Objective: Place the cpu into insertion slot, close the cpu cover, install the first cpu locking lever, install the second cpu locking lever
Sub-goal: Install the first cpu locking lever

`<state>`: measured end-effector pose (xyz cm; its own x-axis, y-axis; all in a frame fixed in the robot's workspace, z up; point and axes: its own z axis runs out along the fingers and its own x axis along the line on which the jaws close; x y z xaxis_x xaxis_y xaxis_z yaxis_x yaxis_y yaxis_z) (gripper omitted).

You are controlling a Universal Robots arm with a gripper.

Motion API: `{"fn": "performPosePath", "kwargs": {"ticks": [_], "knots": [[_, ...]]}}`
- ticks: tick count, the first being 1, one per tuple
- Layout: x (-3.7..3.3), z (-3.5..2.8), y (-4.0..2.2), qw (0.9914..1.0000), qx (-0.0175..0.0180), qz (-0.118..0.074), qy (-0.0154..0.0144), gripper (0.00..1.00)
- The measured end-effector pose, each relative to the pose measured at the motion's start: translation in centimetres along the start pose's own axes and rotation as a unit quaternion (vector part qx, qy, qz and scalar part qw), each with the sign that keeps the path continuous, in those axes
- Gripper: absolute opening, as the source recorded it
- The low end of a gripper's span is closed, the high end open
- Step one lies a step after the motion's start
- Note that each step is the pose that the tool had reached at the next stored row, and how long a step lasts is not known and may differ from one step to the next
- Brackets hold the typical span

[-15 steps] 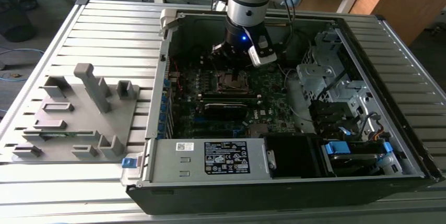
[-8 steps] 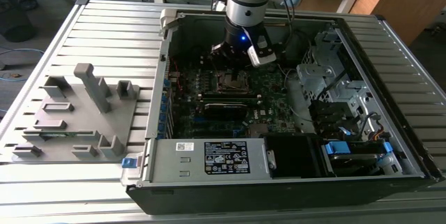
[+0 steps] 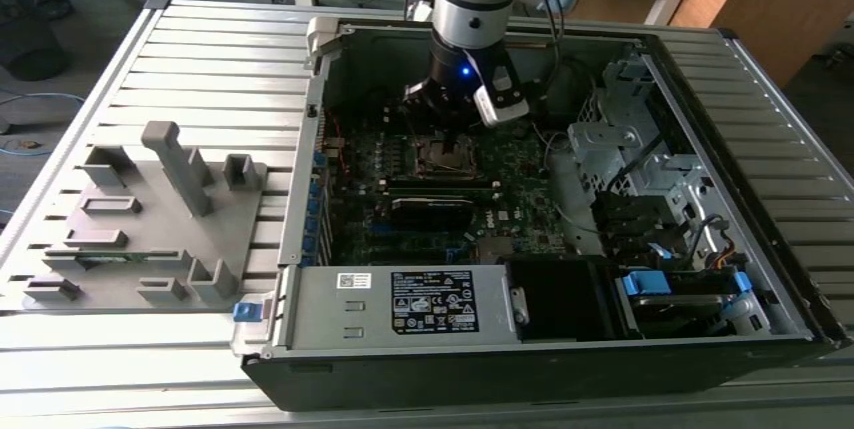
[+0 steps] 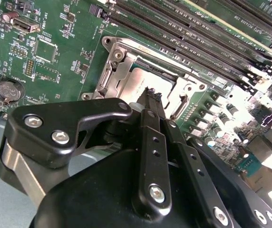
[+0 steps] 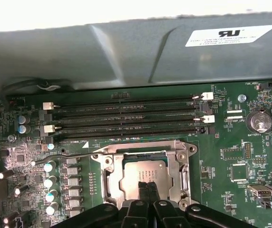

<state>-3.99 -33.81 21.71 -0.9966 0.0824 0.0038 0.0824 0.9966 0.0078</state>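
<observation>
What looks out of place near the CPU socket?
One thin wire lever sticks out sideways from the insertion slot, seemingly unlatched, while the cpu cover lies flat around the cpu.

I can't make out most of the print. A white sticker (image 5: 230, 35) sits on the grey case wall (image 5: 126, 52) in the first wrist view. In the exterior view a black label (image 3: 433, 302) and a small white barcode sticker (image 3: 354, 281) sit on the power supply box (image 3: 315, 309). White silkscreen lettering dots the motherboard (image 5: 217, 142) in both wrist views, and faint marking crosses the cpu (image 5: 140, 171) top.
</observation>
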Motion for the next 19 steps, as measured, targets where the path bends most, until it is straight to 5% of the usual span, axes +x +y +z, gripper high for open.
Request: {"fn": "performPosePath", "kwargs": {"ticks": [19], "knots": [[0.47,-0.07,-0.04,1.0,0.0,0.0,-0.0001,0.11]]}}
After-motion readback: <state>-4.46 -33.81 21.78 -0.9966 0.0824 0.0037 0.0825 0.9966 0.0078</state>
